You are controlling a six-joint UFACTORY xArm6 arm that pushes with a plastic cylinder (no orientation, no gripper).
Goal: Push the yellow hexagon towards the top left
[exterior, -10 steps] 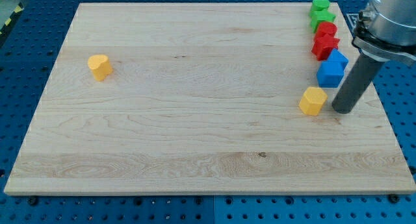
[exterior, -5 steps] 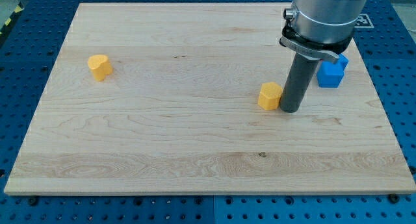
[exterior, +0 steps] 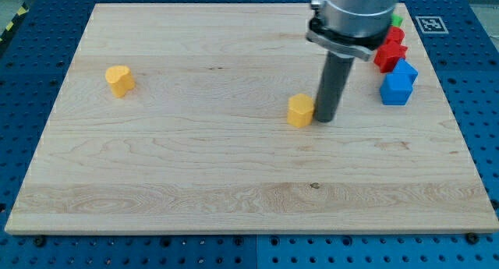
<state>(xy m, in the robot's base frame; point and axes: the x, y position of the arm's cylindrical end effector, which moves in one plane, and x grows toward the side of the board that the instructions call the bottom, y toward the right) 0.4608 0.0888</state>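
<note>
The yellow hexagon lies a little right of the board's middle. My tip stands on the board right against the hexagon's right side. The rod rises from there to the arm's grey body at the view's top. A second yellow block, heart-shaped, lies far off at the view's left.
Near the board's right edge lie two blue blocks, a red star-like block above them, and a green block partly hidden behind the arm. The wooden board sits on a blue pegboard.
My tip has moved left and slightly up, pushing the yellow hexagon from near the blue blocks toward the board's middle. The other blocks have not moved.
</note>
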